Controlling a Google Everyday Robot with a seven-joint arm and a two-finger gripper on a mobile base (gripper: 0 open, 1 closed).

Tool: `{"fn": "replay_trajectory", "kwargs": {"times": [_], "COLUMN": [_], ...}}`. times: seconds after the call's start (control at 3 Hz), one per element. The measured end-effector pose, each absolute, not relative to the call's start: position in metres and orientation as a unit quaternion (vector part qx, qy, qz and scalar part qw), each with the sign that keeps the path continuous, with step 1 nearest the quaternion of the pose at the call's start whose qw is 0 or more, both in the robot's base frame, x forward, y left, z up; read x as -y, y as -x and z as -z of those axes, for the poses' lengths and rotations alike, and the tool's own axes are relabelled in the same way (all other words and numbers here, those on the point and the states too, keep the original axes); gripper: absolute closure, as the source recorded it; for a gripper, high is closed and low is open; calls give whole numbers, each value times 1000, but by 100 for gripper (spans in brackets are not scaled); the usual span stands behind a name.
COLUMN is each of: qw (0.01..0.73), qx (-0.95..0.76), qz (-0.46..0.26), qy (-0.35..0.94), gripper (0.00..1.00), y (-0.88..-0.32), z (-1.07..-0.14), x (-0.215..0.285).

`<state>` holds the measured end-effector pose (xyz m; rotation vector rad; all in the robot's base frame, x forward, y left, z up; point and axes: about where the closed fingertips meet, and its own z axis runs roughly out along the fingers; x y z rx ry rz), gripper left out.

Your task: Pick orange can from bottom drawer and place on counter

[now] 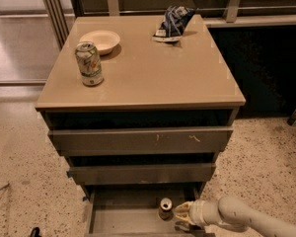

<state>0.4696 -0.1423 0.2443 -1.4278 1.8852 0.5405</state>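
Observation:
The orange can (165, 208) stands upright in the open bottom drawer (123, 218), right of its middle, silver top showing. My gripper (179, 217) reaches in from the lower right on a pale arm. Its fingertips sit just right of the can, very near it. The tan counter (153, 70) is the top of the cabinet above.
On the counter stand a pale green-and-white can (89, 63) at the left, a cream bowl (100, 40) behind it, and a dark blue chip bag (172, 22) at the back. The two upper drawers (138, 142) stick out slightly over the bottom drawer. Speckled floor surrounds the cabinet.

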Motion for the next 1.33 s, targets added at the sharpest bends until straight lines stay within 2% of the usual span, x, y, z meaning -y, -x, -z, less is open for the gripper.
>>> {"fn": "replay_trajectory", "kwargs": {"times": [0.33, 0.67, 1.33], "qw": [357, 361, 366], "qx": [-722, -717, -712], "qz": [-211, -218, -228], "qy": [554, 555, 554], "gripper": [10, 20, 22], "y": [-477, -485, -500], "z": [-238, -229, -211], "x": [135, 127, 114]}}
